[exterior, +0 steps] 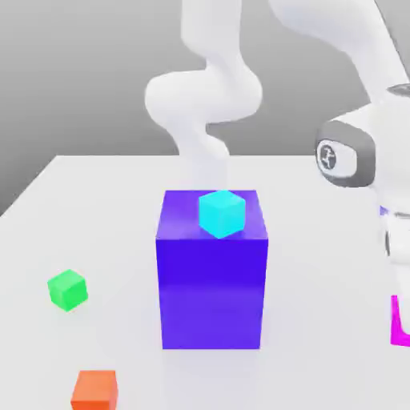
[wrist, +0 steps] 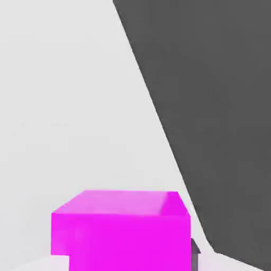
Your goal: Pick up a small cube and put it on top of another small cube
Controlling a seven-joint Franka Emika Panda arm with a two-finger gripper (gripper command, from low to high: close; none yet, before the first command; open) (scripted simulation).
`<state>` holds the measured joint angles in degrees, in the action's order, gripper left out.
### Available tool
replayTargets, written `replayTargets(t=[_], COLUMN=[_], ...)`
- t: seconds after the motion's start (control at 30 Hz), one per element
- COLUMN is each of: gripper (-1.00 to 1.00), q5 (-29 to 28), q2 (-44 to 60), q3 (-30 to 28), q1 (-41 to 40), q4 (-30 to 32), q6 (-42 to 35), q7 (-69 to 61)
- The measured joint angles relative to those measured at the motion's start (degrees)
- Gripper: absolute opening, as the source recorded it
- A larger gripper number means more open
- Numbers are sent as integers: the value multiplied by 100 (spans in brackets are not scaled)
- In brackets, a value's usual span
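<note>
Bright, even light nearly whites out the pale tabletop.

White tabletop before gray backdrop.

Before you, the white table carried a big blue block, a green cube, an orange cube and a magenta cube.

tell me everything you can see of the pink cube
The pink cube is plain, bright magenta, smooth and flat-faced, with one face paler. It sits at the exterior view's right edge, right of the big blue block, partly hidden by the gripper, whose fingers are not closed on its sides.
</note>
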<state>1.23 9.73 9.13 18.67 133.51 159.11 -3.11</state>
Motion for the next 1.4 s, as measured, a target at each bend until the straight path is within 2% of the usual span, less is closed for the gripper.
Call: replayTargets(t=[0.6, 0.97, 1.23, 1.4], gripper=[-100, -100, -100, -100], q5=[8, -667, 811, 1189], q2=[-1301, -1852, -1025, -559], q3=[-1484, -2668, -2771, -2741], q1=[-3348, -4674, -4377, -4341], q4=[1422, 2728, 2767, 2749], q6=[-353, -568, -69, 397], q7=[-5136, -6907, -8082, -8354])
